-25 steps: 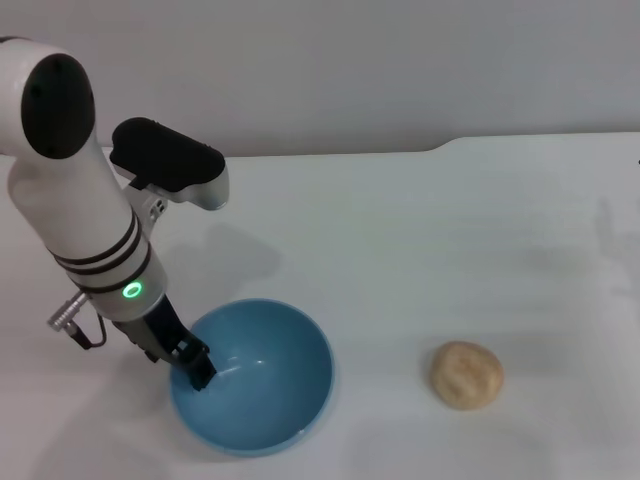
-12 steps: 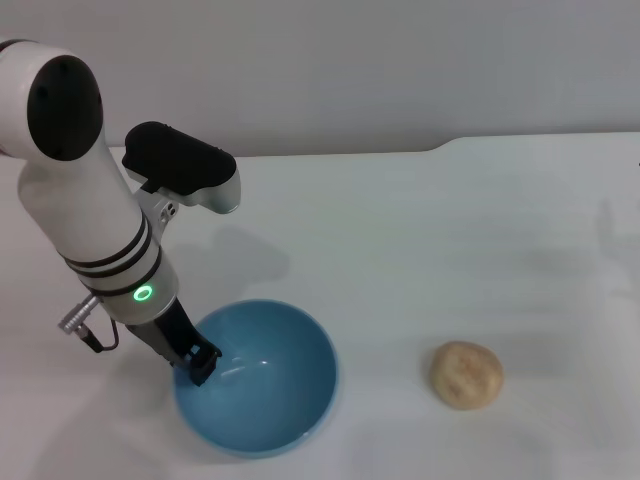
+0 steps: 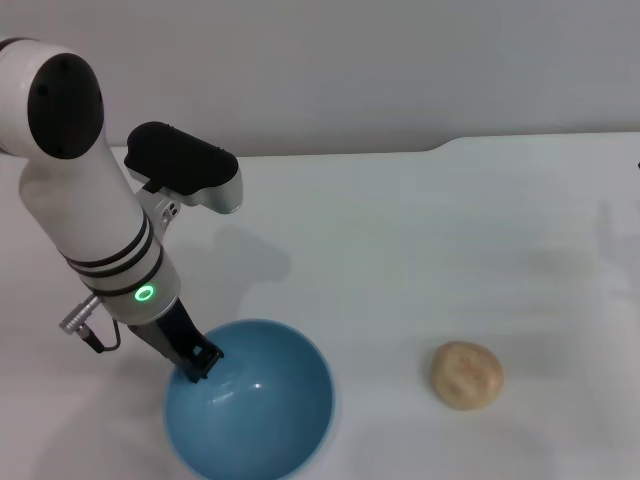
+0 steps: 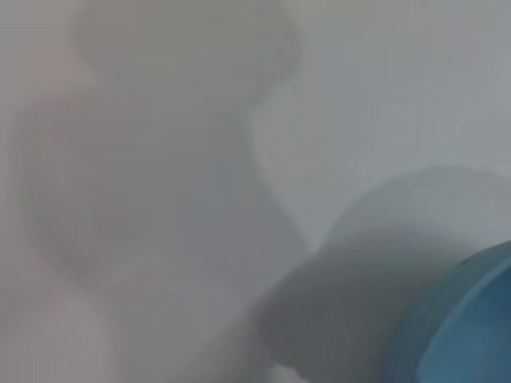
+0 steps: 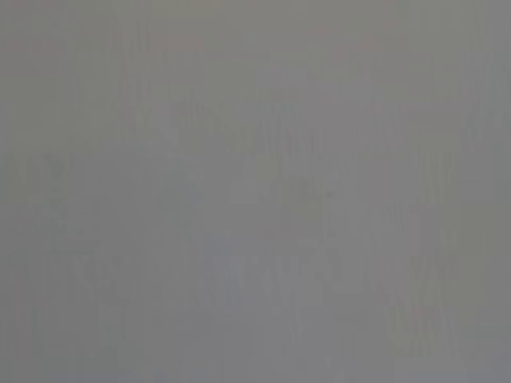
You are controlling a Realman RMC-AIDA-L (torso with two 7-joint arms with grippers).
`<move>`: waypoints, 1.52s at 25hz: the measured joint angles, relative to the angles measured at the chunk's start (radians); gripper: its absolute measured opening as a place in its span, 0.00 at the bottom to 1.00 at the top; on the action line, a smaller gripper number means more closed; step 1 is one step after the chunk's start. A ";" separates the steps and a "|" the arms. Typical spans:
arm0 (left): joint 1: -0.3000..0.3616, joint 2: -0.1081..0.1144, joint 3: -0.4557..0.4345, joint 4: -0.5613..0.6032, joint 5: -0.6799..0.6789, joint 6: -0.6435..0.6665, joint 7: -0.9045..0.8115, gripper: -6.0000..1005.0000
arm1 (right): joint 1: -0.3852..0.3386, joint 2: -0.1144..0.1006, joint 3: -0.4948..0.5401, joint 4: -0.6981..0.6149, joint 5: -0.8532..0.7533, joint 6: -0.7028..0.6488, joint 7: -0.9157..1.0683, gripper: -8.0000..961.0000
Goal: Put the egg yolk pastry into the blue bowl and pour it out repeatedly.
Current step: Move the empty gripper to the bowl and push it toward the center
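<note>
Left gripper (image 3: pixel 203 362) sits low at the near left of the table (image 3: pixel 420 230), fingers clamped on the far-left rim of the blue bowl (image 3: pixel 255 410). Bowl still rests on the table, its glossy inside facing up toward the head camera; nothing inside it. Left wrist view catches only a blue edge of the bowl (image 4: pixel 471 327) over its shadow on the table (image 4: pixel 383 96). Egg yolk pastry (image 3: pixel 466 375) lies on the table well to the right of the bowl, apart from it. Right gripper: out of frame.
</note>
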 joint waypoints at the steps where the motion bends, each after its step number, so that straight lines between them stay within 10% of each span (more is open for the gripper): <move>1: -0.001 0.000 0.000 0.000 0.000 0.000 0.000 0.03 | 0.002 0.000 -0.001 0.002 0.000 0.003 0.019 0.53; 7: -0.021 0.003 -0.008 -0.009 0.001 0.000 -0.002 0.03 | 0.018 -0.006 -0.004 -0.050 -0.093 0.086 0.158 0.53; 17: -0.073 0.004 -0.006 -0.007 0.001 0.007 0.000 0.03 | 0.051 -0.014 -0.005 -0.324 -0.695 0.322 0.775 0.53; 28: -0.063 0.005 0.012 -0.012 0.004 -0.003 0.031 0.01 | 0.050 -0.012 -0.051 -0.350 -0.728 0.319 0.816 0.53; 38: -0.069 0.006 0.004 -0.026 0.005 -0.004 0.044 0.00 | 0.049 -0.014 -0.315 -0.538 -0.861 0.398 1.146 0.53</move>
